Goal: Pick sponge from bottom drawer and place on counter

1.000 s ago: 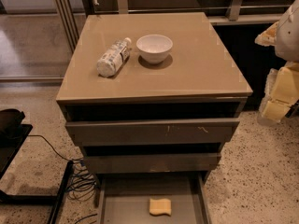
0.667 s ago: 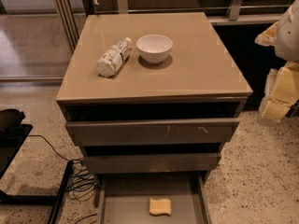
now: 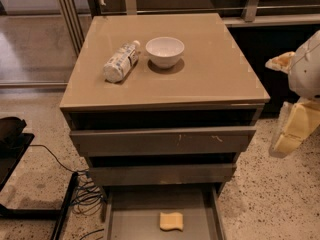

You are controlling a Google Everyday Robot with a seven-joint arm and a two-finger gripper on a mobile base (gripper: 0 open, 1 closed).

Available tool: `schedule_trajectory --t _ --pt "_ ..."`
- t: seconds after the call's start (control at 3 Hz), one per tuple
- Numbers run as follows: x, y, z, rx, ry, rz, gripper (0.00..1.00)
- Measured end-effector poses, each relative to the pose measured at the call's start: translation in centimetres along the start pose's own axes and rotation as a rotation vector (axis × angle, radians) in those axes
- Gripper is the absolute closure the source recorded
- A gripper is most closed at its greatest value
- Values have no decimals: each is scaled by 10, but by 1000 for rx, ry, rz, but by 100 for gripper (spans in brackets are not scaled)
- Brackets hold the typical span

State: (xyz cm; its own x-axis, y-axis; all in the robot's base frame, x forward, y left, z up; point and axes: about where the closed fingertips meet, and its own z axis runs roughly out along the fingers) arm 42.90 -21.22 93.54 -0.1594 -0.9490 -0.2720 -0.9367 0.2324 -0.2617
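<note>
The sponge (image 3: 171, 221), a small pale yellow-orange pad with wavy edges, lies on the floor of the bottom drawer (image 3: 131, 219), which is pulled out at the foot of the cabinet. The counter (image 3: 215, 71) is the glossy taupe top of the cabinet. My gripper (image 3: 292, 126) hangs at the right edge of the view, beside the cabinet's right side. It is higher than the upper drawers, well above and to the right of the sponge, and touches nothing.
A white bowl (image 3: 165, 51) and a plastic bottle (image 3: 120, 61) lying on its side are on the counter's left-middle part. Two upper drawers (image 3: 162, 140) stand slightly open. Cables (image 3: 82, 194) and a black stand (image 3: 12, 149) lie on the floor at the left.
</note>
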Motion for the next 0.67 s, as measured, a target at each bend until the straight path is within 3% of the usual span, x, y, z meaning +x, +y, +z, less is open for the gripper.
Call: schedule_trajectory --t 0.67 --pt "14 43 103 -13 -85 -45 0"
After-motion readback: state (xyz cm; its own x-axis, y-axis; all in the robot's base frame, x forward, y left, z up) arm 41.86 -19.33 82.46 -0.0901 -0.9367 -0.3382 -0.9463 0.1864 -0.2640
